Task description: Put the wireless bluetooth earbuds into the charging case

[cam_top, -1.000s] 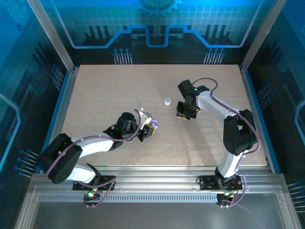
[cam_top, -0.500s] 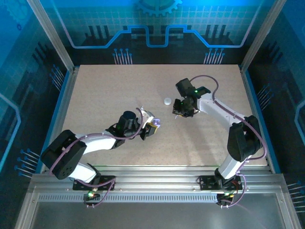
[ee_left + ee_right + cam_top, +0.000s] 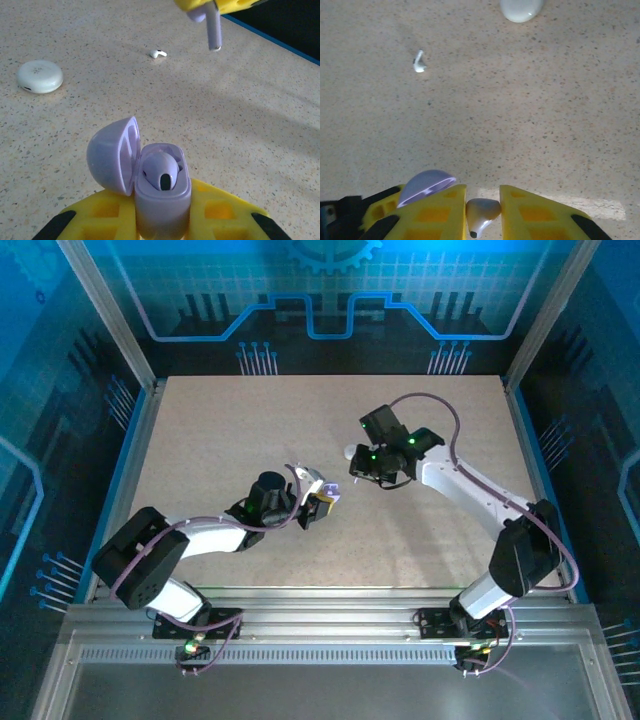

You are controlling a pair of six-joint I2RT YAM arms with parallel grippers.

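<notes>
A: Where is the pale lavender glossy earbud with the short stem (image 3: 214, 30)?

B: It is pinched between the yellow fingers of the right claw (image 3: 483, 192), stem pointing down, in the air above the speckled beige counter (image 3: 250, 125). It hangs near the small lavender plastic charging case (image 3: 161, 210), apart from it.

A: And how does that case stand?

B: Upright, clamped in the left claw (image 3: 162, 195). Its rounded lid (image 3: 112, 157) is swung open to the left in the left wrist view, and a second lavender earbud (image 3: 161, 172) sits inside.

A: Anything else on the counter?

B: A tiny white earbud (image 3: 158, 53) lies on its side farther out. A round white pebble-like case (image 3: 40, 76) rests closed, well apart to its left.
</notes>
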